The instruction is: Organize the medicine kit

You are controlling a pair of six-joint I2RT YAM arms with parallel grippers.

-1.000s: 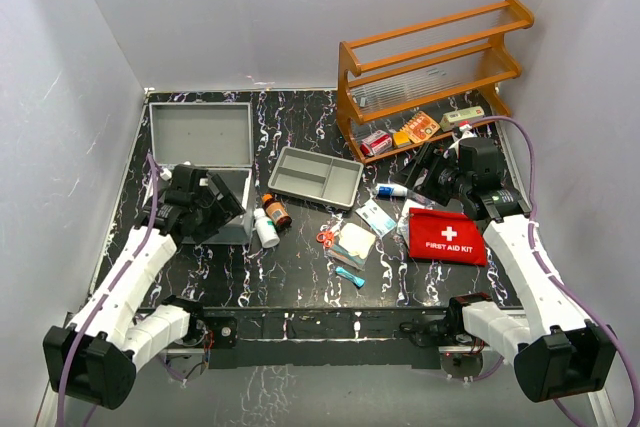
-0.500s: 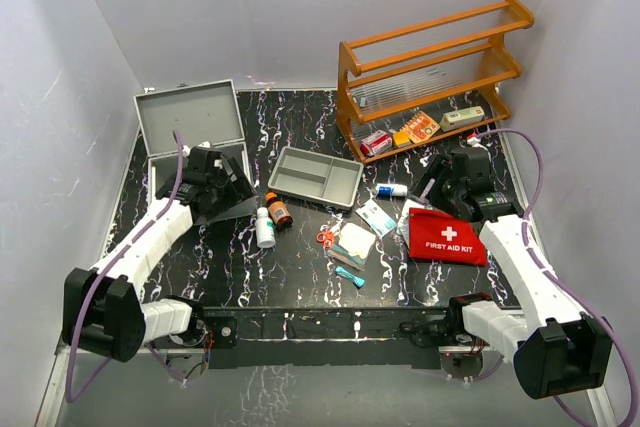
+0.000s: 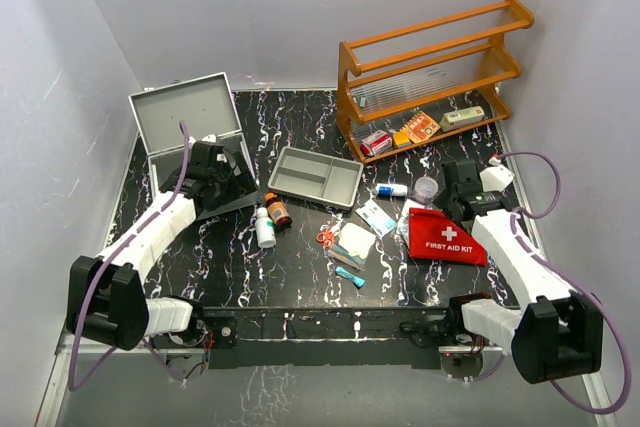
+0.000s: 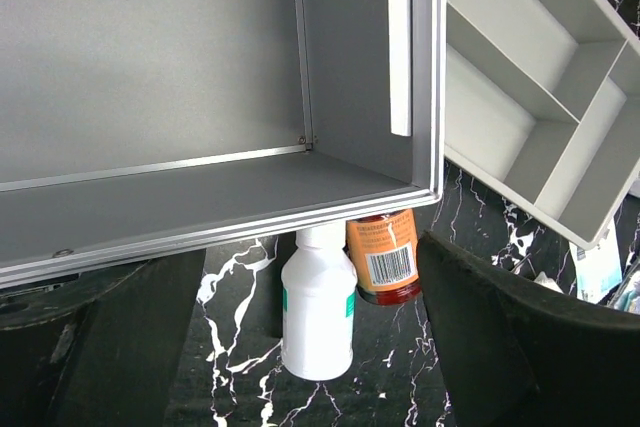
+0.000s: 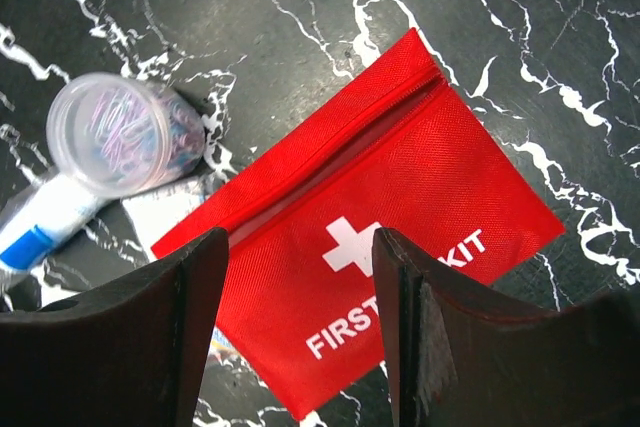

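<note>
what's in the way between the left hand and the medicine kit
Nothing visible. The left hand hangs open right at the open medicine kit, its rim just ahead of the fingers. A white bottle and a brown bottle sit on the table right by that rim's corner and might get bumped.

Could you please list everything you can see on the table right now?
silver-grey metal case with hinged lid: one, silver-grey, far left, lid open
shallow grey divided tray: one, grey, right of the case
white plastic bottle: one, white, in front of the case
amber bottle with orange label: one, brown, beside the white bottle
red fabric pouch: one, red, front right
clear round tub of coloured clips: one, clear, behind the pouch
white-and-blue tube: one, left of the tub
red-handled scissors: one, centre
flat packets: several, pale, centre
wooden rack: one, orange-brown, far right
small boxes: several, mixed, rack's bottom shelf
left pincer: one, black, open, at the case's front
right pincer: one, black, open, above the pouch
</note>
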